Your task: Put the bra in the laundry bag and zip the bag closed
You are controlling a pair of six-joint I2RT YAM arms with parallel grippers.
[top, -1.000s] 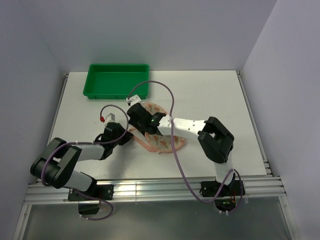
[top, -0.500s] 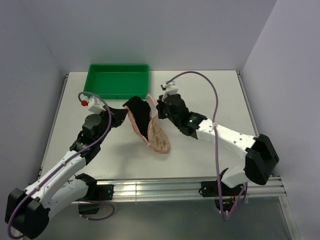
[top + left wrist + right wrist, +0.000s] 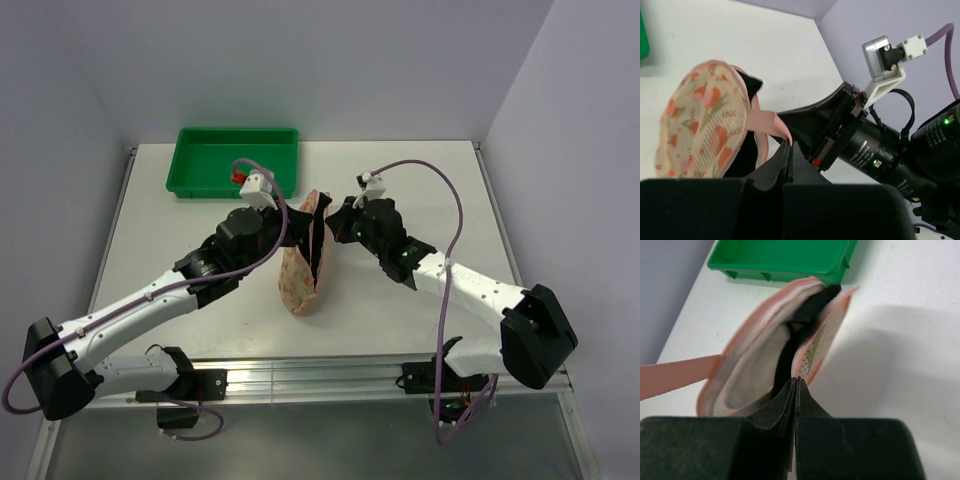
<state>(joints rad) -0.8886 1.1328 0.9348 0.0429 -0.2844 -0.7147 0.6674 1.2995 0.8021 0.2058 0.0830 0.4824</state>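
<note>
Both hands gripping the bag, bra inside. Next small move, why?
Likely ease the right hand toward the left hand to close the gap. The laundry bag gapes open with the bra showing between its halves. The right hand pinches one edge, the left the pink loop, so zipping looks premature.

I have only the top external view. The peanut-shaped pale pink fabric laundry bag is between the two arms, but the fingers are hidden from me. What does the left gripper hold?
Observer: In the left wrist view, the left gripper is shut on the flat pink loop of the laundry bag.
Operator: And the right gripper?
Observer: Its wrist view shows the right gripper shut on the pink-edged rim of one half of the bag.
Operator: Is the zipper closed?
Observer: No. In the right wrist view the two halves stand apart, with the soft black fabric bra between them.
</note>
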